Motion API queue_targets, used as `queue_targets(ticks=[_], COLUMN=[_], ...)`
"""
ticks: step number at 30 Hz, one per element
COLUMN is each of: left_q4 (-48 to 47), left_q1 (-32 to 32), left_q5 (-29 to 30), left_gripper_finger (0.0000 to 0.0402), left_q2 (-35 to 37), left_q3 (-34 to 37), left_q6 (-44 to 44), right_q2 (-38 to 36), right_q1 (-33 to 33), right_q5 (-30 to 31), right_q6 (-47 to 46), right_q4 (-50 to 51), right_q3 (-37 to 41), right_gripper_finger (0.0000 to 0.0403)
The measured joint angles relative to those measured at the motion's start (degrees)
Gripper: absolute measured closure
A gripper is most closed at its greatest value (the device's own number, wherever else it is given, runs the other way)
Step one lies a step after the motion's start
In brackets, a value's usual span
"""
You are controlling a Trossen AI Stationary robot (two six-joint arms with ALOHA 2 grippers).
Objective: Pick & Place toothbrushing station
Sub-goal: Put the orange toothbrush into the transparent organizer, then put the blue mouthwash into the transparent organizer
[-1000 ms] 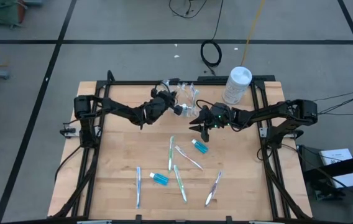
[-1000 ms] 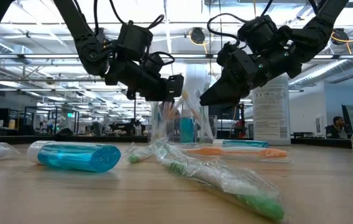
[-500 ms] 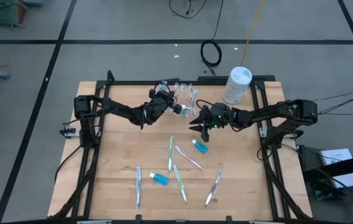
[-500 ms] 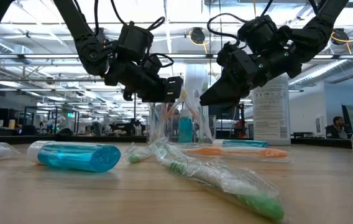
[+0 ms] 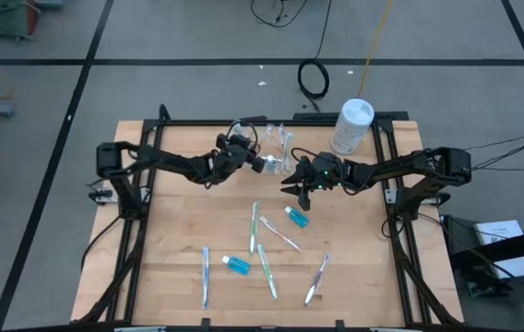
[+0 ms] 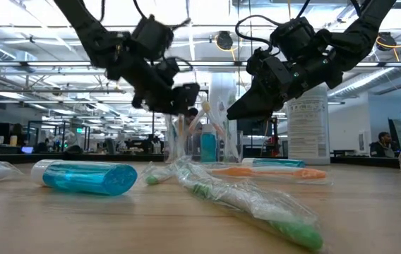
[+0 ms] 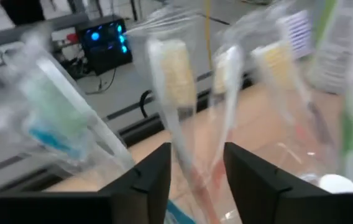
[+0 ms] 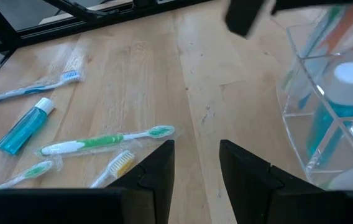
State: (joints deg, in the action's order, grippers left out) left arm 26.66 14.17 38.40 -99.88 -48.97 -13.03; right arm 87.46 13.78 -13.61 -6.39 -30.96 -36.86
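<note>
Nearest the low camera, a green toothbrush (image 6: 257, 204) sealed in crinkled clear film lies flat on the pale wood-grain table (image 5: 179, 240). A short blue tube (image 6: 87, 178), translucent, cylindrical and white-capped, lies on its side just beyond it. More slim wrapped brushes (image 5: 267, 272) and a second tube (image 5: 297, 217) are scattered over the middle of the table, some of them close together. Farther back stands the clear cup (image 5: 279, 152), rigid, thin-walled and glossy. It is already filled with several upright wrapped brushes and one blue tube (image 8: 344, 93). Since half a second ago the left gripper (image 6: 179, 99) has been drawn slightly away from the cup. Its fingers (image 7: 145, 186) are spread, with nothing clamped between them, although wrapped brush heads (image 7: 173, 68) stand just ahead. From this it is judged that a brush has just been delivered and that the arm is now free for another. The right gripper (image 6: 246, 106) has not moved. It hangs above the table beside the cup, over the second tube, with its fingers (image 8: 155, 171) parted and empty. At least five brushes and two tubes remain to be gathered. Farthest back, a tall white round-lidded canister (image 5: 352, 126) stands at the table's rear edge.
</note>
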Motion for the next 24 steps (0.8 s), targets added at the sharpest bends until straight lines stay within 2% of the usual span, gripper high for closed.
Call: queue_targets(ticks=[3, 7, 16, 24], left_q4=[-1.0, -4.4, -19.8, -23.4], left_q1=[-1.4, -3.2, -7.2, -10.3], left_q5=[-2.2, -8.4, -22.8, -36.4], left_gripper_finger=[0.0230, 0.0221, 0.0220, 0.0220], left_q2=[3.6, 8.4, 19.0, 24.8], left_q3=[0.0, 0.0, 0.0, -0.1], left_q6=[3.0, 5.6, 10.2, 12.6], right_q2=[0.0, 0.0, 0.0, 0.0], right_q1=[0.0, 0.0, 0.0, 0.0], right_q5=[0.0, 0.0, 0.0, 0.0], right_q6=[0.0, -0.6, -1.3, -2.2], right_q4=[0.1, 0.1, 0.0, 0.0], right_q3=[0.0, 0.0, 0.0, 0.0], right_gripper_finger=[0.0284, 0.0284, 0.0284, 0.0284])
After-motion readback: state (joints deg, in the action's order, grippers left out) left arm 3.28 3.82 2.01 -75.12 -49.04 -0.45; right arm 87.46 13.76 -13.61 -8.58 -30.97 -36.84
